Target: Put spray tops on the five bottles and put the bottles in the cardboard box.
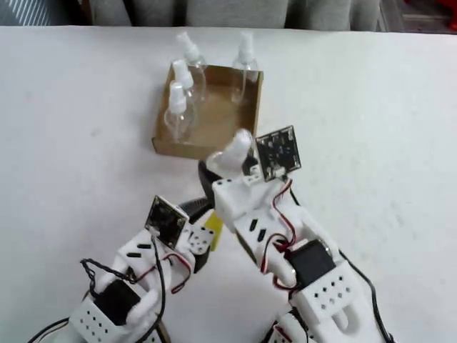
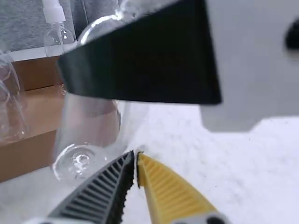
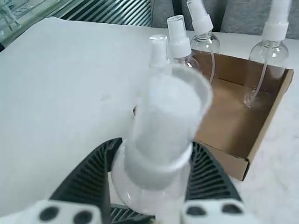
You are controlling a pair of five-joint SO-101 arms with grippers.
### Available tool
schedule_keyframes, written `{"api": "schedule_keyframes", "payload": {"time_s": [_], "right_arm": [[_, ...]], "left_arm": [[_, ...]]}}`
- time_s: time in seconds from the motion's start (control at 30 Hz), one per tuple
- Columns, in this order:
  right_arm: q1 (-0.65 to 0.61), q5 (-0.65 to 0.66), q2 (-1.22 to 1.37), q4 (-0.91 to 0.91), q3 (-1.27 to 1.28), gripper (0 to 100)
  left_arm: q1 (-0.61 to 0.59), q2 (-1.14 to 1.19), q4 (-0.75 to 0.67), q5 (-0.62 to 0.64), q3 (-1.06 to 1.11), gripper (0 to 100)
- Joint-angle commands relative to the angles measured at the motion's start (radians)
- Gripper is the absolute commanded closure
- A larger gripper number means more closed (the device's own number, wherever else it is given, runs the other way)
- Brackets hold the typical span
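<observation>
Spotter: Bottles first. Four bottles stand upright inside the cardboard box, each with a spray top on. Your right gripper is clamped round the fifth bottle, high on its rounded body, just outside the box's near wall.

Operator: Is the top on that one?

Spotter: A white spray top with its cap sits on the neck. You can't tell from these views whether it is screwed fully home. I'd judge the capping done, so the step in hand is the last placement.

Operator: And my left?

Spotter: Your left gripper is pinched closed on nothing. Its grey and yellow tips meet just beside the held bottle's base, on the side away from the box. You can't tell whether that base touches the table.

Operator: Next move?

Spotter: You'll need to carry the bottle over the box's near wall and set it on the bare cardboard floor. That floor lies between the three bottles along one side of the box and the lone one in its far corner. Hold the bottle upright and steer its top clear of the neighbours. Let the base meet the cardboard before you loosen the jaws. Your left arm has no part in this, as I read it; draw it away from the box if it crowds you.
</observation>
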Motion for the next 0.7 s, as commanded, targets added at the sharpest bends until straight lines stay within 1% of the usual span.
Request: {"api": "schedule_keyframes", "payload": {"time_s": [0.0, 0.07, 0.17, 0.27, 0.33, 0.4, 0.47, 0.57, 0.67], "right_arm": [[-0.018, -0.003, -0.030, 0.010, -0.011, 98.3], [-0.015, -0.002, -0.030, -0.016, 0.002, 98.3], [-0.012, 0.012, -0.030, -0.125, 0.057, 98.3], [-0.010, 0.107, -0.030, -0.282, 0.124, 98.3], [0.019, 0.133, -0.018, -0.375, 0.143, 98.3], [0.065, 0.140, 0.028, -0.455, 0.133, 98.3], [0.120, 0.140, 0.107, -0.515, 0.098, 98.3], [0.180, 0.137, 0.272, -0.542, 0.002, 98.3], [0.213, 0.132, 0.437, -0.547, -0.101, 98.3]], "left_arm": [[-0.022, -0.010, -0.023, 0.003, -0.003, 98], [-0.022, -0.010, -0.023, 0.003, -0.003, 98], [-0.022, -0.010, -0.009, 0.003, -0.003, 98], [-0.018, -0.010, 0.040, 0.002, -0.003, 98], [-0.018, -0.010, 0.061, 0.000, -0.003, 98], [-0.022, -0.010, 0.091, -0.051, -0.003, 98], [-0.036, -0.012, 0.147, -0.160, -0.003, 98], [-0.133, -0.013, 0.203, -0.304, -0.003, 98], [-0.286, -0.013, 0.206, -0.344, -0.003, 98]]}}
